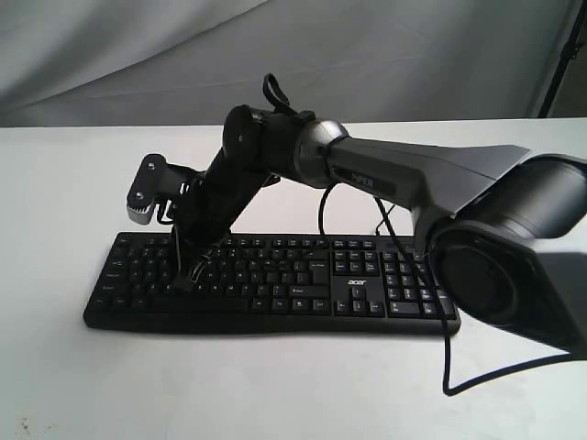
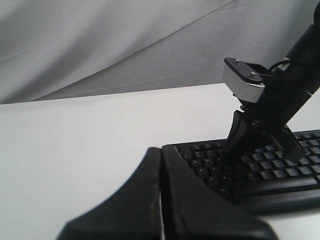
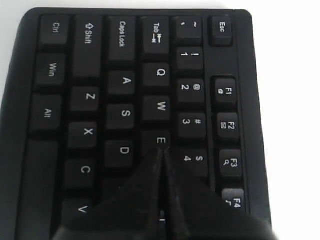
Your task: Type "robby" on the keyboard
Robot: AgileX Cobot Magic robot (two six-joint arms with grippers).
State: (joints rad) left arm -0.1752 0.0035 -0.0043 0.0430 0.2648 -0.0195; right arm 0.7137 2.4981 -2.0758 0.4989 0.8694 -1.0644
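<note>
Our right gripper point(image 3: 160, 152) has its fingers pressed together, tip at the edge of the E key point(image 3: 160, 141) on the keyboard point(image 1: 293, 280), which lies on the white table point(image 1: 275, 394). Our left gripper point(image 2: 161, 152), fingers also pressed together, hovers well away from the keyboard.
</note>
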